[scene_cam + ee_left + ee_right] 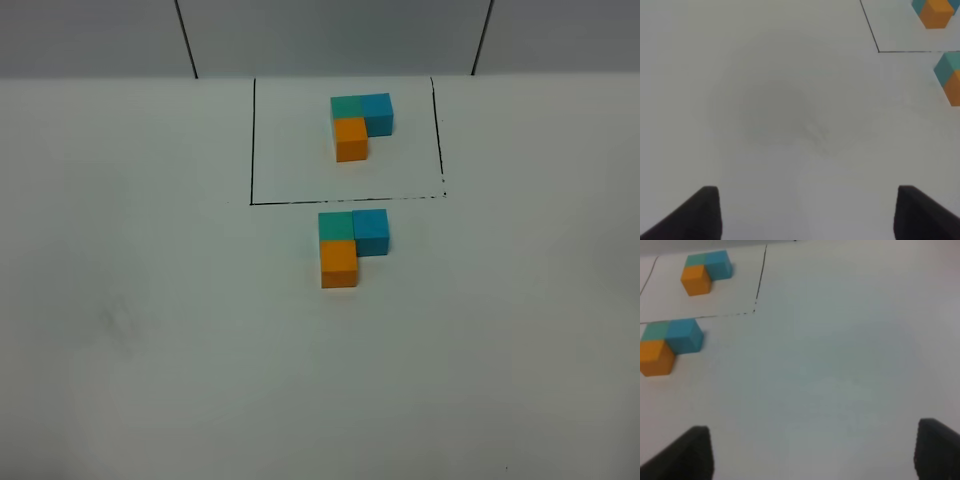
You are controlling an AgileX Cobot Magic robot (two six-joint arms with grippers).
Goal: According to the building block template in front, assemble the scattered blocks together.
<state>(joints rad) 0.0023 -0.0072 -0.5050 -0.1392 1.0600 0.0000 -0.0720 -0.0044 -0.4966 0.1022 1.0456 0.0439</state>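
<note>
Exterior high: scattered blocks (352,246) joined, tools unseen.

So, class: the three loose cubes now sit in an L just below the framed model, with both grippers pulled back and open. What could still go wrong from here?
1. The assembled trio sits close to the template's black frame line; a nudge could push it across.
2. The left gripper and right gripper stand open and hold nothing, so any sweep inward could scatter the loose cubes.
</note>
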